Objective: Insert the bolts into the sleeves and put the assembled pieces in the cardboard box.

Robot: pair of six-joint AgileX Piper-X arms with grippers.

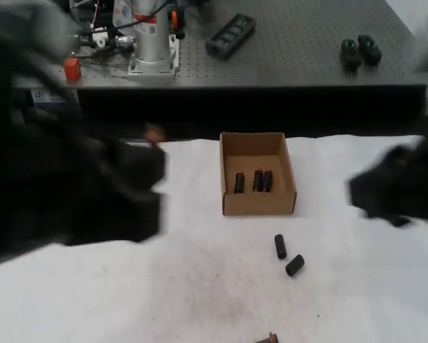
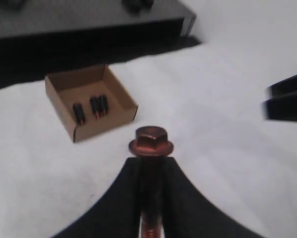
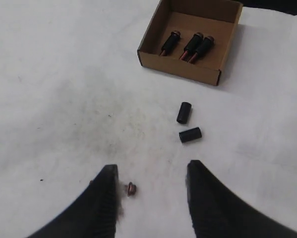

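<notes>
High view: three assembled pieces [image 1: 258, 180] lie in the cardboard box [image 1: 260, 204]; two sleeves [image 1: 280, 246] wait nearer on the tabletop [image 1: 128, 300]. Left wrist view: left gripper [image 2: 150, 166] jaws clamp a bolt [image 2: 150, 144]. Right wrist view: right gripper [image 3: 150, 173] jaws wide, spare bolt [image 3: 131, 188] beside one; two assemblies apparently remain.

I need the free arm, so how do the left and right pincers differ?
The left pincer is shut on a copper bolt; the right pincer is open and empty. The left pincer faces the cardboard box, the right pincer hangs over a loose bolt. Both have black fingers.
</notes>
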